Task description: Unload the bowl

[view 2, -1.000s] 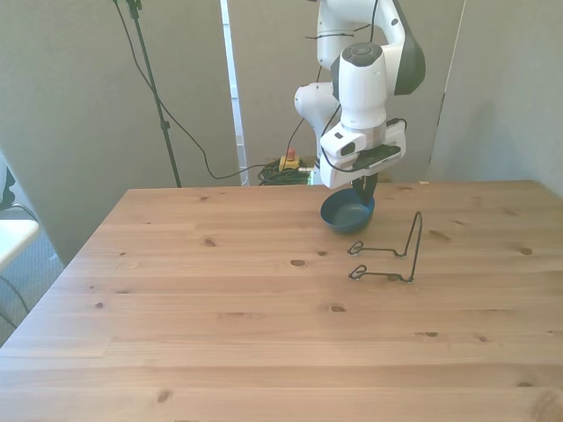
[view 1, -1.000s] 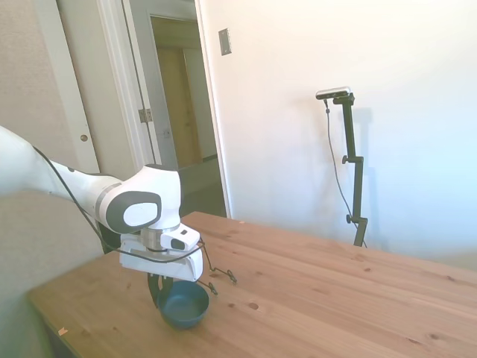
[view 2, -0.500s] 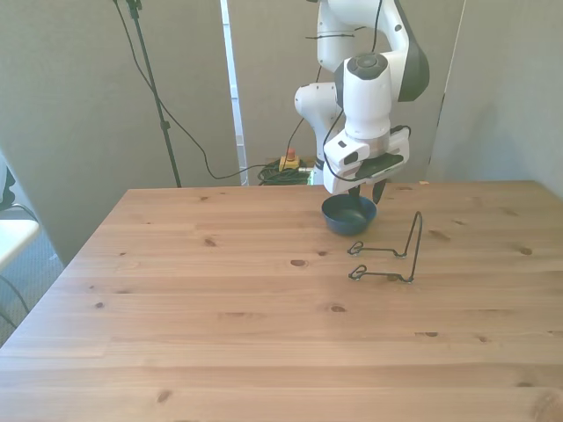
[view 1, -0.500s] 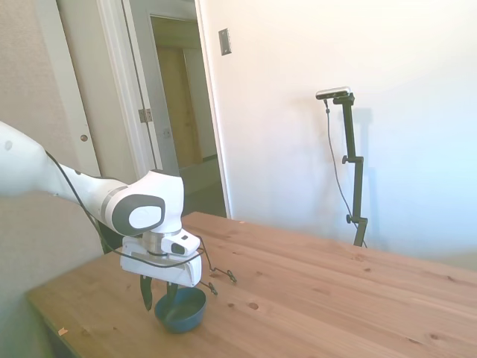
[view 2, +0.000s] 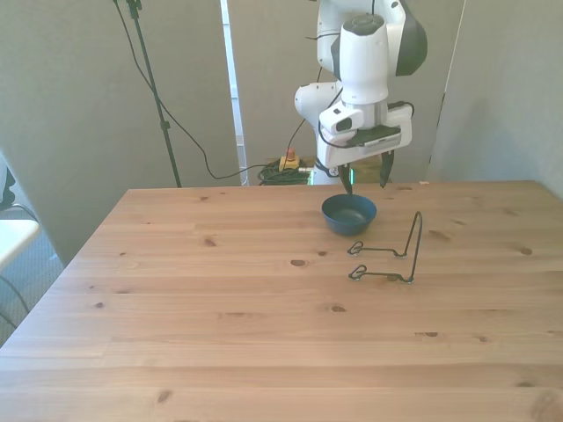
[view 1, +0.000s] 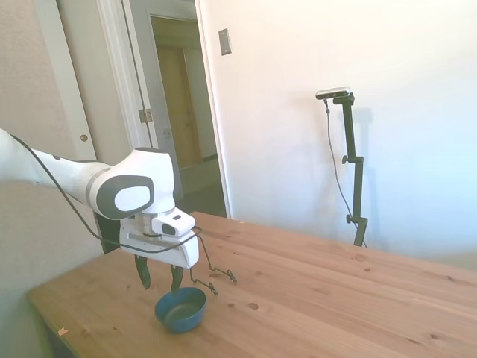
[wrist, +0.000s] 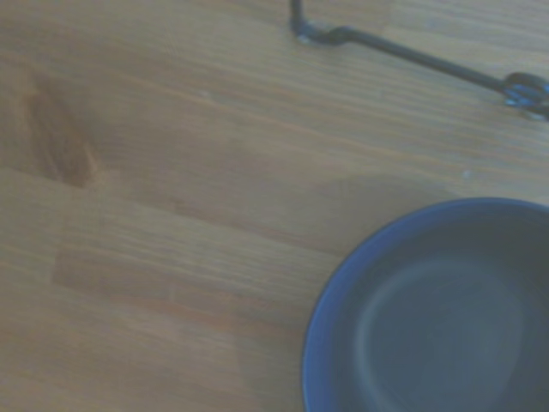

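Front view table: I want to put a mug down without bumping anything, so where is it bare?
Bare: the whole near half and the front view's left, away from the bowl. Crowded: the far strip where the open gripper hangs above the bowl, with the wire stand just beside it.

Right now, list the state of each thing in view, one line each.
bowl: upright on the table, empty, free of the gripper.
gripper: open, above the bowl, holding nothing.
wire stand: on the table beside the bowl, nothing on it.
table: bears the bowl and wire stand.
door: open.
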Action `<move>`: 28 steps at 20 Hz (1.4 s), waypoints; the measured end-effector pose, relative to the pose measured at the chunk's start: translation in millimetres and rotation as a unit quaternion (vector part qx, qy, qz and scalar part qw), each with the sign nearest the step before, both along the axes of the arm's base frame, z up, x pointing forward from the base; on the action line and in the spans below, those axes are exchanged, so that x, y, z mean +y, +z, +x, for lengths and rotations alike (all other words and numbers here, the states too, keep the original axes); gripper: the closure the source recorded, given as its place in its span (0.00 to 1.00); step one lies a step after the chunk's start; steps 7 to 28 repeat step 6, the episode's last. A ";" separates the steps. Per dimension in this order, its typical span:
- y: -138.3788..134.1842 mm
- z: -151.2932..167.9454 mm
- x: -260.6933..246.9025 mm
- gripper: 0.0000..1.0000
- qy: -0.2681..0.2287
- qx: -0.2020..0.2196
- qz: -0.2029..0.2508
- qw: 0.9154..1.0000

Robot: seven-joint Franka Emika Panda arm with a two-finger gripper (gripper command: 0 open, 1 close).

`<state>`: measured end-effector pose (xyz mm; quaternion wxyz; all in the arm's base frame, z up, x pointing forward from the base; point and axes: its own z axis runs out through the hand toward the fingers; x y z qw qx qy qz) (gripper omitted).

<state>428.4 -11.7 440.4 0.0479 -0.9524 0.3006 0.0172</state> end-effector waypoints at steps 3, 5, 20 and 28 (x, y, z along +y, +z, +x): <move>22.3 -9.6 -7.2 0.00 -0.033 -0.022 -0.004 0.999; 36.8 -17.3 -11.8 0.00 -0.041 -0.036 -0.003 0.999; 43.1 -21.4 -14.4 0.00 -0.045 -0.043 -0.003 0.998; 43.1 -21.4 -14.4 0.00 -0.045 -0.043 -0.003 0.998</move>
